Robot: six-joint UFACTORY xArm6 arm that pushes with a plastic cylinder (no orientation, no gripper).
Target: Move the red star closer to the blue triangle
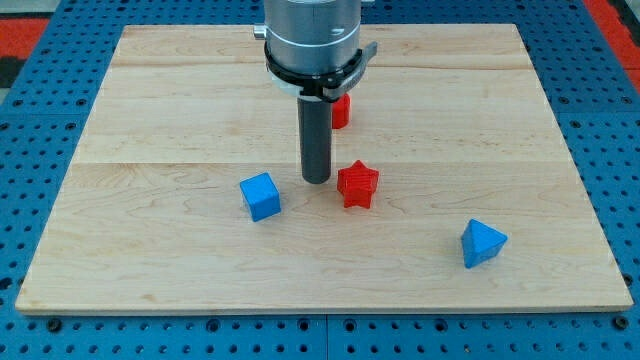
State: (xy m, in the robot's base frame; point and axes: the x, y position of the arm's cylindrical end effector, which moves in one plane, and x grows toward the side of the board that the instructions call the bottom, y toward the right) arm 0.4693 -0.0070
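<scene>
The red star (357, 185) lies on the wooden board (150, 110), a little below the board's middle. The blue triangle (482, 243) lies toward the view's bottom right, well apart from the star. My tip (317, 180) stands just to the left of the red star, very close to it or touching its left side. The rod hangs from the grey arm body at the view's top centre.
A blue cube (260, 196) lies to the left of my tip. A second red block (340, 110) sits above the star, partly hidden behind the rod; its shape is unclear. A blue perforated table surrounds the board.
</scene>
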